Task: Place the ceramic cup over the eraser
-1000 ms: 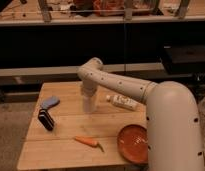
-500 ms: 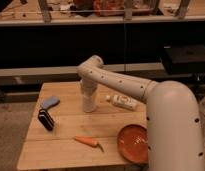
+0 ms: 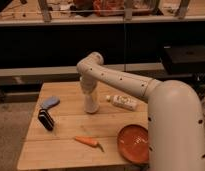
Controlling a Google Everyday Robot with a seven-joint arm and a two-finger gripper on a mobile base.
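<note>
Jaws' state cannot be told: the gripper (image 3: pixel 90 95) points straight down at the end of the white arm (image 3: pixel 121 82), and its lower end merges with the pale shape beneath it, so whether it is wide, narrow or clamped does not show.

Directly under the jaws stands the ceramic cup (image 3: pixel 91 106), upright on the wooden table (image 3: pixel 66 152), near the middle of the tabletop. Cup and gripper appear to meet, but whether the cup is gripped or only touched from above I cannot say.

To the picture's right of the jaws, close by and at about the cup's level, a white labelled bottle (image 3: pixel 122 102) lies on its side, apart from the cup.

To the picture's left of the jaws, well apart from them, lies a flat blue object (image 3: pixel 49 102). Just nearer the camera than that sits the dark eraser (image 3: pixel 46 120), standing on edge; the two are close together, and whether they touch is unclear.

Nearer the camera than the jaws, a carrot (image 3: pixel 88 141) lies on the table, its thin end pointing right. Right of the carrot, near the table's front right corner, rests an orange plate (image 3: pixel 133 143), partly hidden by the arm's bulky base section.

Behind the jaws, beyond the table's far edge, runs a dark counter front (image 3: pixel 61 47).
</note>
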